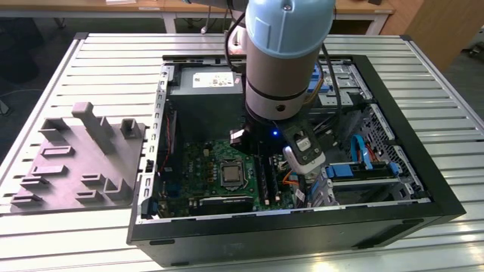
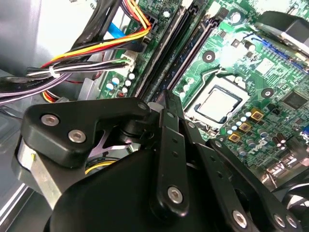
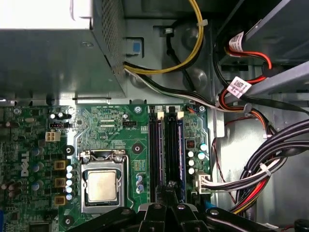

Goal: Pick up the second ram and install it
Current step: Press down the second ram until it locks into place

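Green motherboard lies flat in the bottom of an open black computer case, and the case sits on a slatted metal desk.

- Arm: pale blue and silver, reaching straight down into the case from above, roughly over the middle of the board.
- Gripper: black linkages. The jaws are drawn together with no visible gap at the tips, which are down at the memory slots. The first wrist view shows the tips over the slot rows, between the processor socket and the cable side of the board.
- Second ram: thin, dark, with a blue-green edge. It stands upright in a slot on the side toward the cable bundle and runs lengthwise away from the jaw tips. In the first wrist view it is the rightmost line of the slot group, just beside the tips. I cannot tell whether the jaws touch or pinch it.
- Processor socket: silver lid in a metal frame, near the slots on the side away from the cables.
- Power supply box: grey, at the far end of the board beyond the slot ends. Yellow, black and red leads spill from it.
- Grey moulded fixture: on the desk at the exterior view's left, well apart from the case opening.
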Tool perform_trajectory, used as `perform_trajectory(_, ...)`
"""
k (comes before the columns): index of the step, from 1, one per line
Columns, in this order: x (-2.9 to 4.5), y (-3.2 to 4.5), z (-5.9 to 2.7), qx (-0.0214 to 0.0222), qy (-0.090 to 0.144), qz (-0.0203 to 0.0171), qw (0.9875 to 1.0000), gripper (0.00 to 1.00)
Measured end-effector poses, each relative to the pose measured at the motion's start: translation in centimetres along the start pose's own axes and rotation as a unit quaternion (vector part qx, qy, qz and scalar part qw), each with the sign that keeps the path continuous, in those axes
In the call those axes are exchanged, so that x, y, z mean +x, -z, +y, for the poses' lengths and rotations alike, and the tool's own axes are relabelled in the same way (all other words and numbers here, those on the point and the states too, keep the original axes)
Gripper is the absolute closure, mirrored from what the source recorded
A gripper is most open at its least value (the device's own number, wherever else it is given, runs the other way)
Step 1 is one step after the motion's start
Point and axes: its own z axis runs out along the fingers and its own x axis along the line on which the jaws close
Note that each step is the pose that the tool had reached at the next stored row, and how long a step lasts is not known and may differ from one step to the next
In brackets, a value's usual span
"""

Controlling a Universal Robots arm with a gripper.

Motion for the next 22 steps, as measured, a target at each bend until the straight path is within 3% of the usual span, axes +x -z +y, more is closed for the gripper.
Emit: perform_trajectory(22, -0.07, -0.36, -1.78, 0.0039, 0.015, 0.0030, 0.9999, 0.90)
